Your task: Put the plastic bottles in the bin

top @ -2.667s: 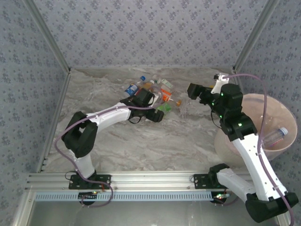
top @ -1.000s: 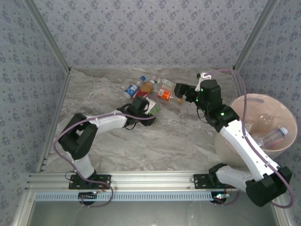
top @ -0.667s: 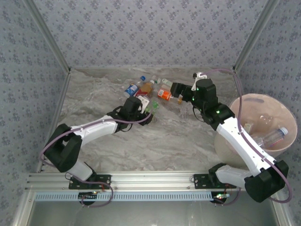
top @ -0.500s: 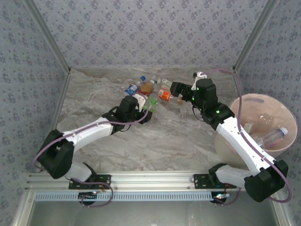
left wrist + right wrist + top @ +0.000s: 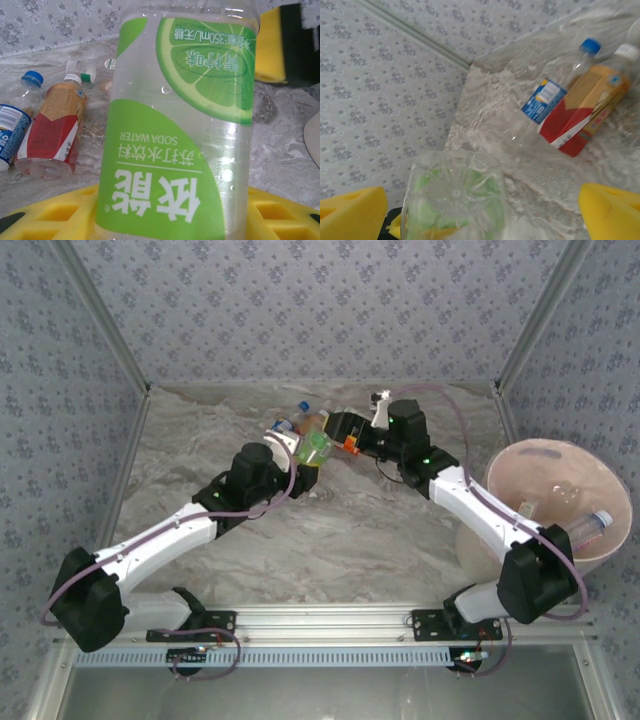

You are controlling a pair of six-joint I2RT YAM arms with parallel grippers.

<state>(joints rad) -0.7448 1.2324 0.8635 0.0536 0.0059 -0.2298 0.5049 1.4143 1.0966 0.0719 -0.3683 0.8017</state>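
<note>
My left gripper (image 5: 303, 454) is shut on a clear bottle with a green lime label (image 5: 314, 447), held off the table; in the left wrist view that green bottle (image 5: 180, 125) stands between my yellow pads (image 5: 55, 215). My right gripper (image 5: 338, 428) is open and faces it. In the right wrist view the green bottle's base (image 5: 452, 195) sits between the spread yellow fingertips (image 5: 612, 210). More plastic bottles (image 5: 300, 416) lie behind, among them a blue-label bottle (image 5: 552, 95) and a red-label bottle (image 5: 585, 117). The bin (image 5: 530, 455) stands at the right.
Bottles lie inside the bin, one with a blue cap (image 5: 592, 525). The back wall is close behind the bottle pile. The two arms meet over the middle of the marbled table (image 5: 330, 540). My right gripper's yellow pad (image 5: 272, 45) shows beside the green bottle.
My left arm has stretched out and carried the green bottle up. My right arm has swung left, away from the bin, until its open fingers face the bottle.
</note>
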